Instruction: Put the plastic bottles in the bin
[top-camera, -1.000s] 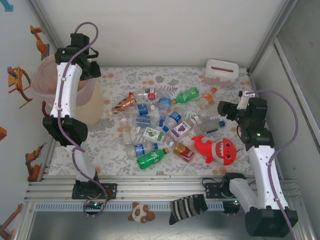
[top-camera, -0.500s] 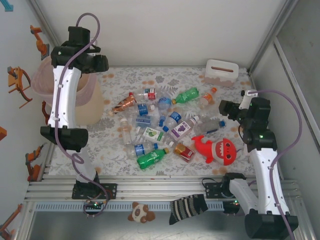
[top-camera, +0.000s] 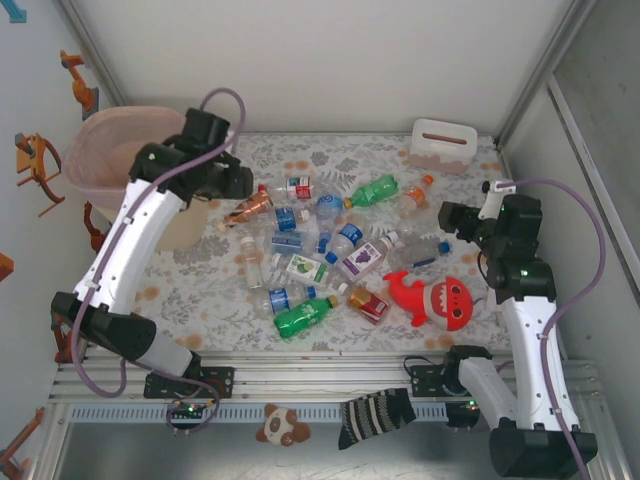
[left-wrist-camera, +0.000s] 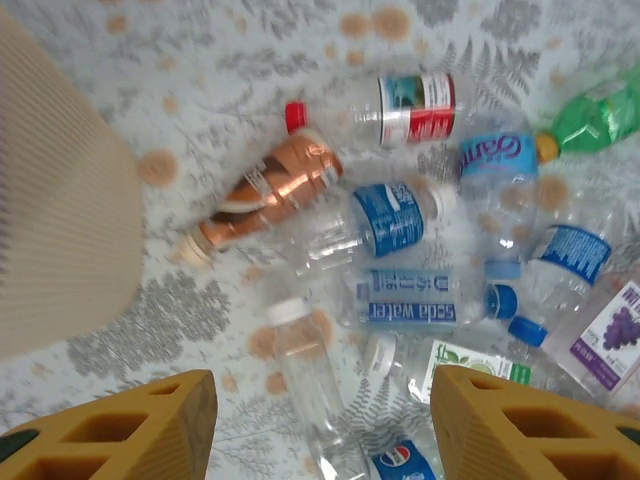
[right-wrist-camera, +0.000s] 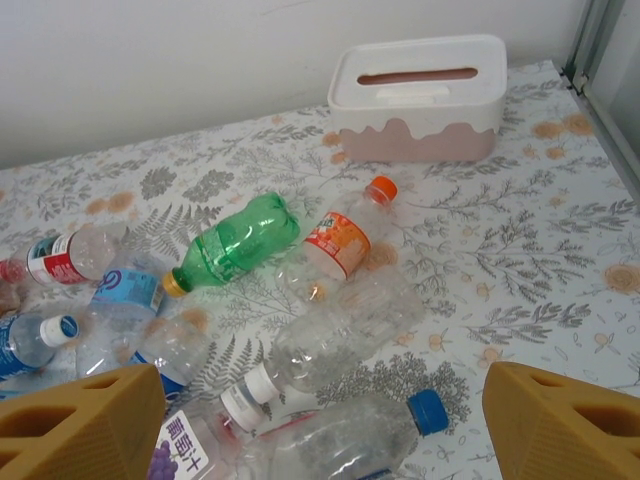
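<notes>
Plastic bottles lie on their sides, clustered mid-table on the patterned cloth, to the right of the bin, which stands at the far left. Left gripper: released and empty, above the cluster's left edge, near a copper-coloured bottle. Right gripper: likewise spread and empty, over the cluster's right side, near the red shark toy
</notes>
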